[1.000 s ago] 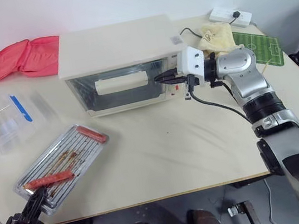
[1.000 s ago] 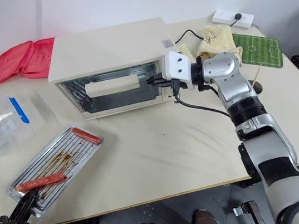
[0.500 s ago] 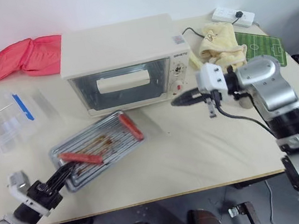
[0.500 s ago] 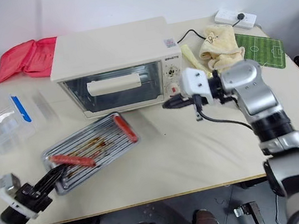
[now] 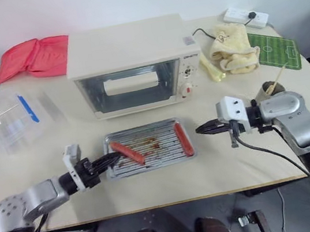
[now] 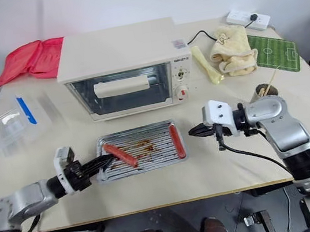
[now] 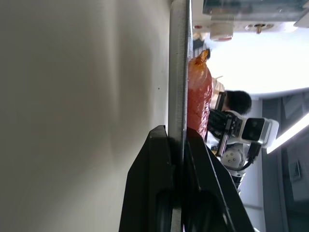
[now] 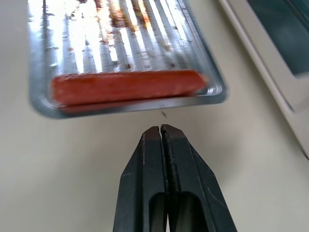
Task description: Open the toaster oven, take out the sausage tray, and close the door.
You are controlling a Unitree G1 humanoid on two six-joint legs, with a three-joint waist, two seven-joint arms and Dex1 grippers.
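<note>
sausage tray [image 5: 148, 147] on table [image 5: 209, 166] just in front of toaster oven [image 5: 133, 67], door [image 5: 129, 88] closed; left gripper [image 5: 108, 161] clamped on tray's left rim; right gripper [image 5: 199, 128] pinched together, empty, just beside tray's right end

Setting: robot test lab staged as kitchen counter. Evidence: plain cream table [image 5: 172, 189] against bare white wall, grey floor below. Toaster oven [image 5: 133, 67] at 12 o'clock, door [image 5: 130, 88] closed. Sausage tray [image 5: 148, 146] at centre with 2 sausages. Red cloth [image 5: 32, 57] at 10 o'clock. Clear plastic box [image 5: 7, 123] at 9 o'clock. Power strip [image 5: 245, 16], yellow towel [image 5: 229, 46], green football-pitch mat [image 5: 276, 50] at 2 o'clock.
</note>
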